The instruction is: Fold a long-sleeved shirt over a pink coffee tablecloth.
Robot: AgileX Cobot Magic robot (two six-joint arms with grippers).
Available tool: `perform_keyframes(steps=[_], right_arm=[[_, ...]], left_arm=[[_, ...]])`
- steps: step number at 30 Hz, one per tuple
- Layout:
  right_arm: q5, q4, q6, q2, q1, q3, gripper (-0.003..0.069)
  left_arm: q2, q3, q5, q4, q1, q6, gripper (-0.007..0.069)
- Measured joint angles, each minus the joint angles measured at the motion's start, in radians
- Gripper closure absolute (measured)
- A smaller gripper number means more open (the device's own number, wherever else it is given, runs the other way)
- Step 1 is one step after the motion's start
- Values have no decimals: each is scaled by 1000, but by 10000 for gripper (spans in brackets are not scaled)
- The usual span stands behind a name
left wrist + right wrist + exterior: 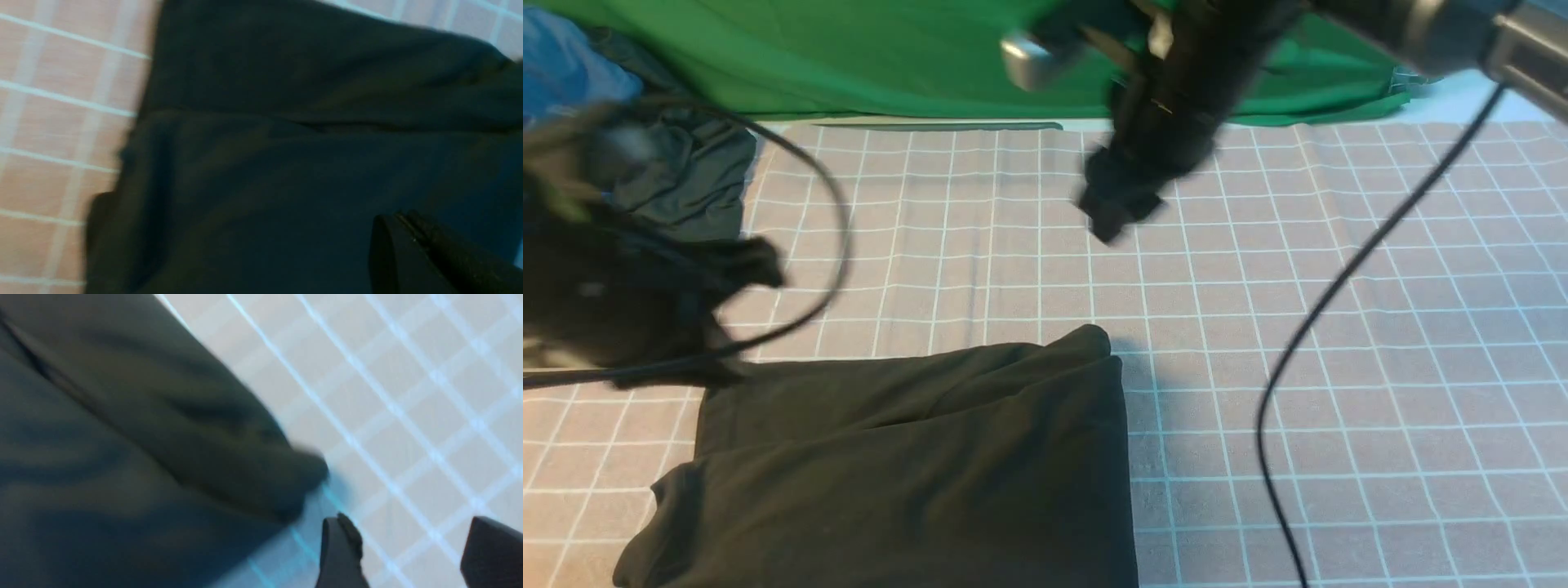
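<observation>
From the front, the black shirt [907,465] lies folded into a compact block at the near left of the pink tablecloth [1339,327]. The right gripper [1119,204] hangs blurred above the far middle, and the left gripper [760,269] hovers at the left edge. The left wrist view shows its jaws pressed together, empty, above the shirt [286,155]. The right wrist view shows spread fingers [339,555] holding nothing, beside the shirt's corner [122,457]. The folding looks nearly complete; next probably calls for another fold
</observation>
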Motion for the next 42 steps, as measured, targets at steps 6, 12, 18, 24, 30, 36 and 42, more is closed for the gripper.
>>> perform_keyframes(steps=[6, 12, 18, 24, 30, 36, 42], right_arm=[[11, 7, -168, 22, 18, 105, 172], [-45, 9, -283, 77, 69, 109, 95], [-106, 10, -339, 101, 94, 109, 86], [-107, 7, -367, 135, 94, 109, 91], [-71, 7, -438, 139, 94, 109, 288], [-42, 7, -474, 155, 94, 109, 506], [-19, 0, -514, 155, 94, 90, 622]], left_arm=[[109, 73, -98, -44, 0, 50, 610], [117, 221, -235, -146, 0, 90, 610], [140, 312, -326, -203, 0, 135, 610], [161, 343, -353, -212, 0, 139, 610], [161, 343, -364, -213, 0, 143, 610], [161, 343, -366, -213, 0, 147, 610], [161, 343, -366, -213, 0, 147, 610]])
